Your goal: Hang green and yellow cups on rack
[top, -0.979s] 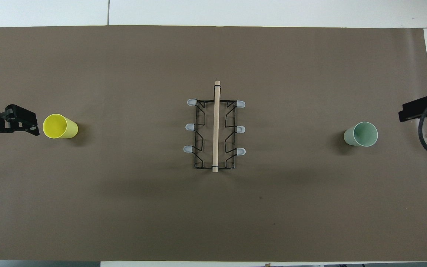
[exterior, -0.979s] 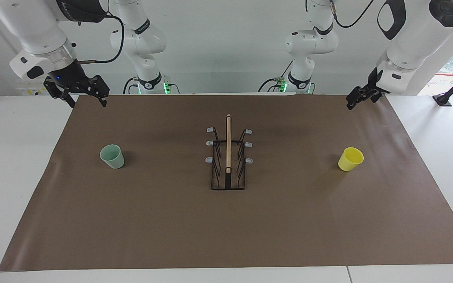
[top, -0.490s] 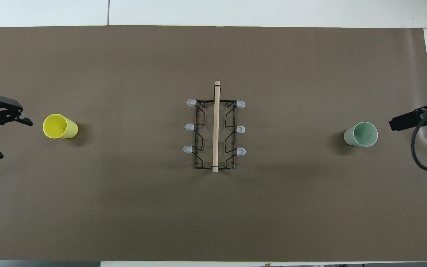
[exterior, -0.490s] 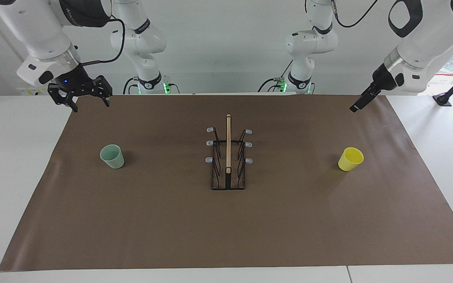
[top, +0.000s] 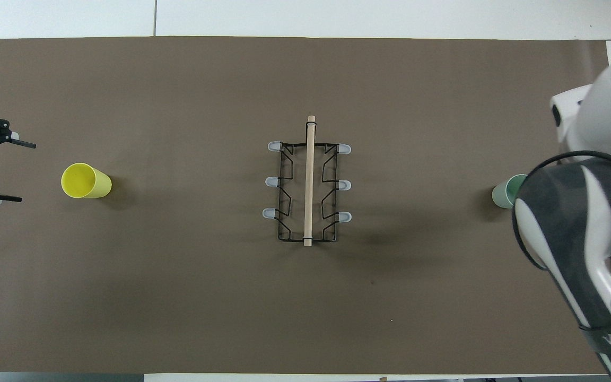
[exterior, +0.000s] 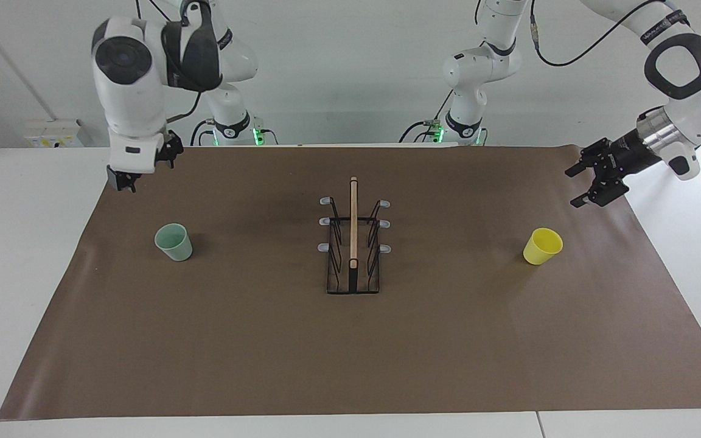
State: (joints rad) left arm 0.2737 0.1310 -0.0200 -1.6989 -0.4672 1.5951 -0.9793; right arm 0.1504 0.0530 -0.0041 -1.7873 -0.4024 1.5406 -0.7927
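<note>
The rack (exterior: 353, 231) stands mid-table, black wire with a light-wood top bar and grey-tipped prongs; it also shows in the overhead view (top: 308, 180). The pale green cup (exterior: 174, 242) stands upright toward the right arm's end; in the overhead view (top: 504, 193) the right arm hides part of it. The yellow cup (exterior: 543, 246) stands toward the left arm's end, also seen in the overhead view (top: 85, 181). My right gripper (exterior: 146, 172) hangs open and empty above the mat's edge, apart from the green cup. My left gripper (exterior: 573, 188) is open and empty beside the yellow cup, not touching; it shows in the overhead view (top: 25, 172).
A brown mat (exterior: 350, 353) covers most of the white table (exterior: 16, 255). The right arm's white forearm (top: 592, 223) fills the overhead view over its end of the table and hides its gripper there.
The right arm has swung over its end of the table, its gripper turned downward and closer to the green cup. The left gripper has dropped lower and turned its open fingers toward the yellow cup.
</note>
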